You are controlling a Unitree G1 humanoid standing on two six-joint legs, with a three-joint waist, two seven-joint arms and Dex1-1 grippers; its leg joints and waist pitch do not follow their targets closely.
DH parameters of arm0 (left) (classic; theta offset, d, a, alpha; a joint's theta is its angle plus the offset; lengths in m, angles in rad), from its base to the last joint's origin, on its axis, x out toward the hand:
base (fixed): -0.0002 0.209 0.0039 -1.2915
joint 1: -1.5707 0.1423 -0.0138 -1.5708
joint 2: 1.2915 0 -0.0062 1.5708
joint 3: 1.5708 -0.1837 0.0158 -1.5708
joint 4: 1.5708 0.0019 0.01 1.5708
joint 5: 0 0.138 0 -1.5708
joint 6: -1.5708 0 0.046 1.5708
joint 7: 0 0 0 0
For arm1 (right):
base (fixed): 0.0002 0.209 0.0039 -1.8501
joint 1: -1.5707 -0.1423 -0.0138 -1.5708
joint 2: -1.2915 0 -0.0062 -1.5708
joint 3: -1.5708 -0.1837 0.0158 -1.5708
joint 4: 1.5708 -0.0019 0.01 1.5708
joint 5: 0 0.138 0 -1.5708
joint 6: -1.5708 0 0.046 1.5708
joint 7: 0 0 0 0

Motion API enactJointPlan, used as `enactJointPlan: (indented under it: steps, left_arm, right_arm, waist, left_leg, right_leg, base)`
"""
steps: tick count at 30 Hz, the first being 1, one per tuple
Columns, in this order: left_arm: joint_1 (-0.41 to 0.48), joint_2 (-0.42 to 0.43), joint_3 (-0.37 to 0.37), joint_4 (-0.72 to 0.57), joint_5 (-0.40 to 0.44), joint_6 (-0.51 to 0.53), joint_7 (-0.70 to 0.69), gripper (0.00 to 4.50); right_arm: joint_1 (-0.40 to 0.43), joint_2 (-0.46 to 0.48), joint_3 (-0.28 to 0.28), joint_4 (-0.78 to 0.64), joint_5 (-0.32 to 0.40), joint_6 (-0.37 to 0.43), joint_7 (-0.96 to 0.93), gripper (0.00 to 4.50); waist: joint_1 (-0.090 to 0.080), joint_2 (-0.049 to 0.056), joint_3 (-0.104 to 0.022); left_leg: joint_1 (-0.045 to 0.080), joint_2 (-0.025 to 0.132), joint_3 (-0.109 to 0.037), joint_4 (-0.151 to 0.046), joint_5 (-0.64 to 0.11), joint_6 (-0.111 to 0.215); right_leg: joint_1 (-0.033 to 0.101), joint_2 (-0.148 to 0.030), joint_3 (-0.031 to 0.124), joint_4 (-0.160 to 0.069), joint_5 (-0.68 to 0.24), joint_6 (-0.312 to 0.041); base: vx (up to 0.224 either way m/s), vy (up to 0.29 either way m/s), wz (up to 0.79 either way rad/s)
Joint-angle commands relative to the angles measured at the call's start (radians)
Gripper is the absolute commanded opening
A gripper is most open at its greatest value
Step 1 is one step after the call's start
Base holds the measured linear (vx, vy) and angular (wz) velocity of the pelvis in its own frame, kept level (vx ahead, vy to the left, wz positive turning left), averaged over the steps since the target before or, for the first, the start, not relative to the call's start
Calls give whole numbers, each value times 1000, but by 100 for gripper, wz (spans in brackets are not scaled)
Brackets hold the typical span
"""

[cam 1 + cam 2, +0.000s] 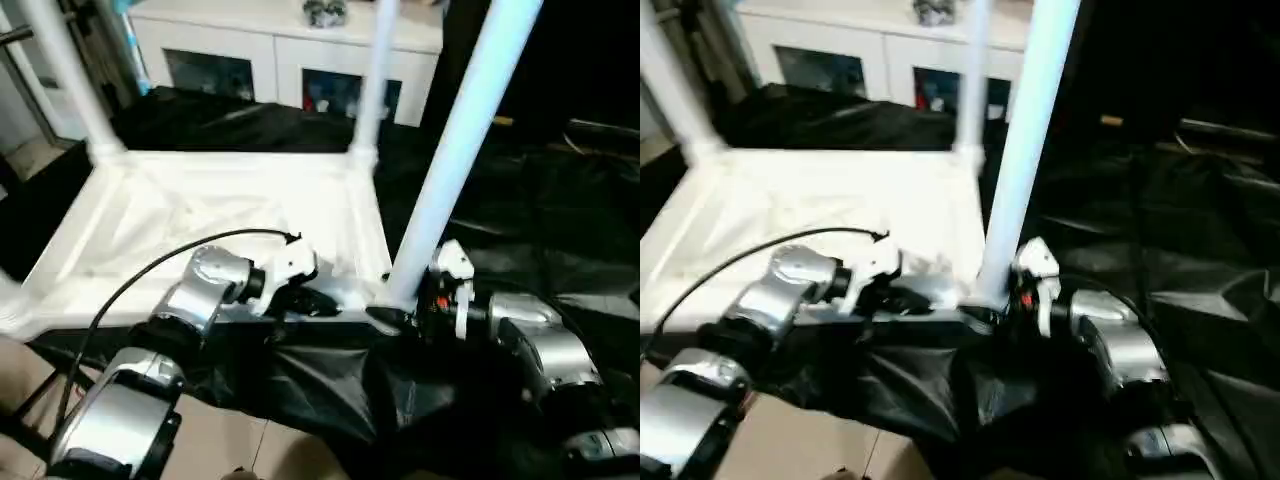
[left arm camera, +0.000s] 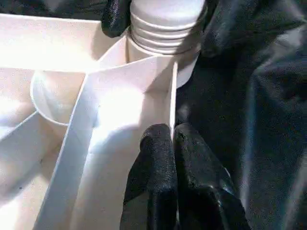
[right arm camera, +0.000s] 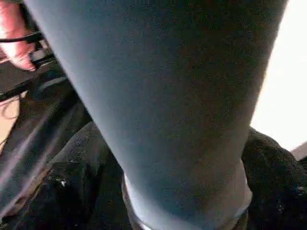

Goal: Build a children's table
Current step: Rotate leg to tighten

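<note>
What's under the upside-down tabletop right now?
Black sheeting lies under the tabletop and spreads out past its edges. What the sheeting rests on is covered. The left gripper pinches the tabletop's near rim, and the right gripper holds the near leg at its socket.

Black sheeting (image 1: 520, 250) below, white glass-doored cabinet (image 1: 280, 50) behind.

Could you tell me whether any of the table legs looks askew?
Yes: the near leg held at its base by the right pincer leans away from the tabletop, while the two far legs look upright. It seems not yet fully seated in its corner socket.
</note>
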Motion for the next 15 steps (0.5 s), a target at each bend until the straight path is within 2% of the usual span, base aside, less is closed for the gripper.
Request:
enactJointPlan:
  steps: [1, 5, 6, 11, 14, 15]
  left_arm:
    - [-14, -13, 0, -20, -9, -6, 29, 0]
    - [-11, -11, -4, -23, -14, -8, 23, 0]
    - [-10, -12, -3, -24, -16, -7, 24, 0]
    - [-10, -42, 6, -22, -13, 10, 78, 0]
    - [-29, -88, 16, 2, 7, 39, 196, 0]
    - [-30, -89, 16, 3, 8, 40, 199, 0]
  right_arm:
    - [17, 22, 86, -22, 11, 29, 77, 348]
    - [15, 28, 81, -28, 15, 46, 76, 322]
    - [15, 30, 79, -29, 16, 49, 74, 318]
    - [-1, 66, 45, 14, 4, 25, -13, 286]
    - [-48, 140, -21, 117, -28, -10, -241, 278]
    - [-49, 142, -22, 119, -28, -9, -247, 278]
  waist:
    - [1, -6, -60]
    - [1, -7, -62]
    - [1, -10, -62]
    - [1, -8, -61]
    - [-10, -8, -55]
    - [-15, -6, -54]
  left_leg:
    - [9, 41, -5, -60, -229, 55]
    - [5, 39, -4, -57, -207, 58]
    - [6, 39, -4, -57, -206, 60]
    - [7, 40, -4, -58, -212, 56]
    - [10, 37, -8, -62, -262, 28]
    - [11, 37, -10, -63, -273, 20]
  right_leg:
    - [42, -84, 45, -70, -308, -194]
    - [45, -84, 45, -66, -271, -203]
    - [45, -84, 44, -66, -271, -202]
    - [43, -85, 44, -68, -287, -200]
    - [38, -88, 43, -78, -391, -180]
    - [35, -89, 43, -78, -410, -176]
  base:
    - [0, 0, 0]
    - [0, 0, 0]
    - [0, 0, 0]
    - [0, 0, 0]
    - [0, 0, 0]
    - [0, 0, 0]
